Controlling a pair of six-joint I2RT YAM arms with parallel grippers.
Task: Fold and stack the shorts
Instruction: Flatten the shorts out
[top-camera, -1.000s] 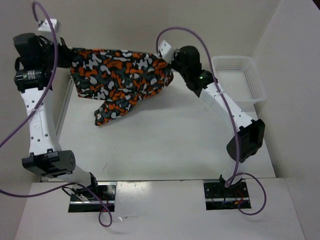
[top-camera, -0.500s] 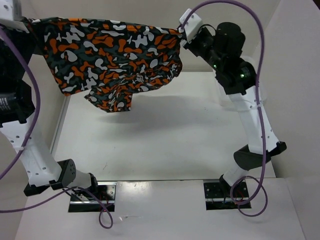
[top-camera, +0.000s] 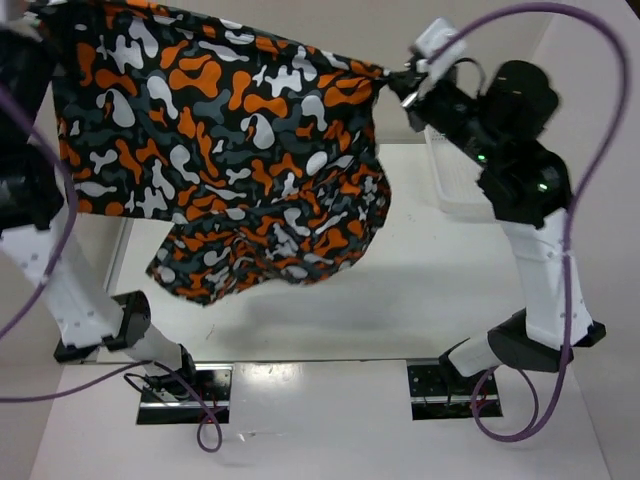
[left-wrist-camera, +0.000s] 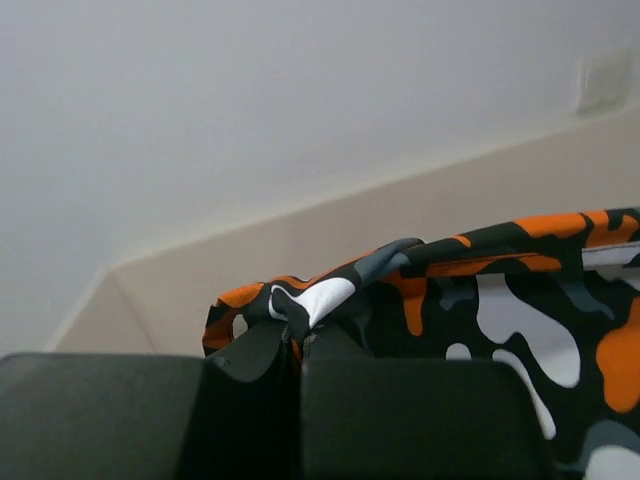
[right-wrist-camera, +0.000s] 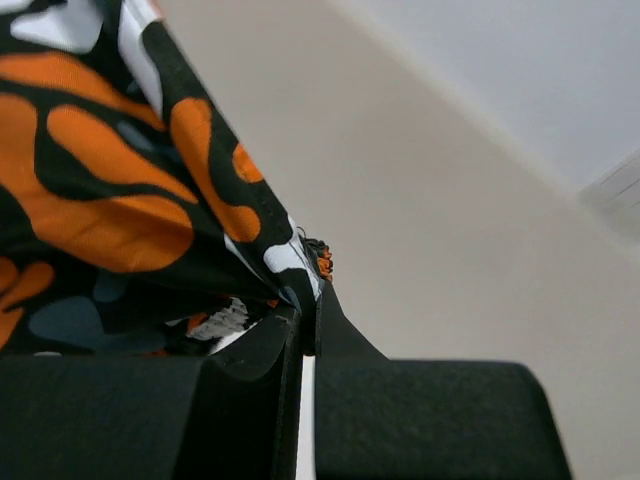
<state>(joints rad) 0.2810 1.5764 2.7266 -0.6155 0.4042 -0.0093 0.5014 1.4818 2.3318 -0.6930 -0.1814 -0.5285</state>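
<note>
The camouflage shorts (top-camera: 220, 150), orange, black, white and grey-teal, hang spread in the air high above the table, stretched between both arms. My left gripper (left-wrist-camera: 298, 338) is shut on one top corner of the shorts (left-wrist-camera: 470, 290); in the overhead view that corner lies at the upper left edge. My right gripper (top-camera: 398, 82) is shut on the opposite top corner, seen close up as a pinched hem of the shorts (right-wrist-camera: 120, 200) between the right gripper's (right-wrist-camera: 308, 305) black fingers. The lower part of the cloth sags in loose folds.
A white mesh basket (top-camera: 455, 185) sits at the table's right side, partly hidden behind the right arm (top-camera: 520, 170). The white table (top-camera: 420, 300) lies below the hanging cloth. The arm bases are at the near edge.
Both arms have lifted the shorts much higher and toward the camera, spreading them wider apart. The cloth now hangs open and covers most of the table's left half.
</note>
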